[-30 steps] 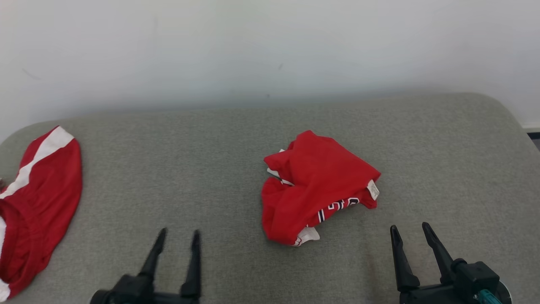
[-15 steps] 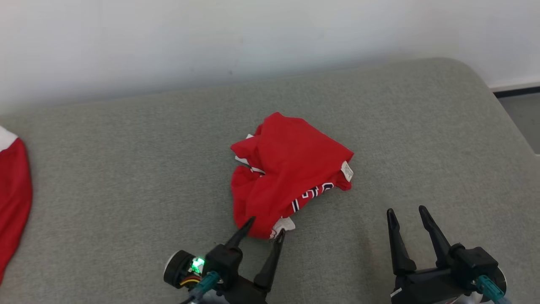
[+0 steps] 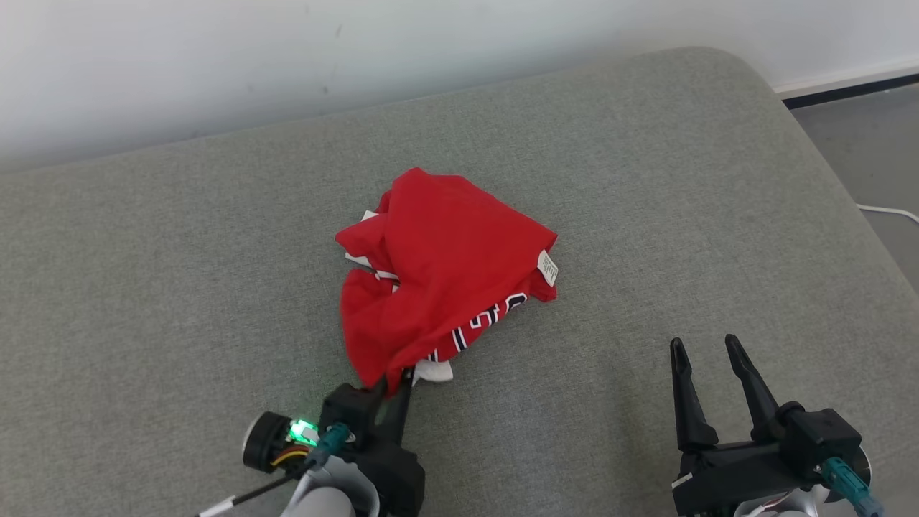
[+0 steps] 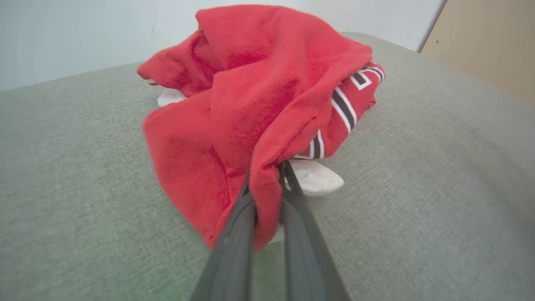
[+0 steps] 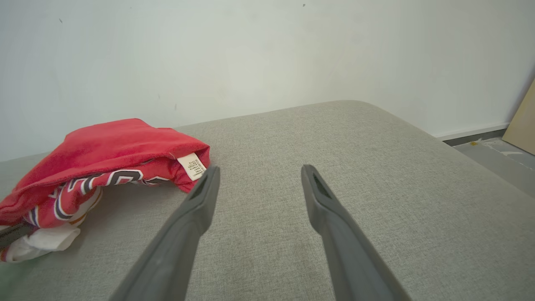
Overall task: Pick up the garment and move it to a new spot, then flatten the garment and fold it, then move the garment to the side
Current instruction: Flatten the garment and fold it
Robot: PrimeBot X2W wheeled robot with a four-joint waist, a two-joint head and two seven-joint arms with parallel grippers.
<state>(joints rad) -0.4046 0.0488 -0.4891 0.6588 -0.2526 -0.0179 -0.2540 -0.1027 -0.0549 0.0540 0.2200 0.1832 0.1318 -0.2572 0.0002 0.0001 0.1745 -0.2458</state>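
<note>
The head camera looks steeply down on the grey cushion (image 3: pixel 143 287), with the red garment (image 3: pixel 438 266) at frame centre and the white wall (image 3: pixel 215 57) across the top. The left wrist camera sits low, almost against the garment, facing the wall. The right wrist camera, low and farther off, has the garment at left. All three share cushion and wall.

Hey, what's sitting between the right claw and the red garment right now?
Just bare grey cushion; the head view shows nothing lying between the open right claw and the red garment.
</note>
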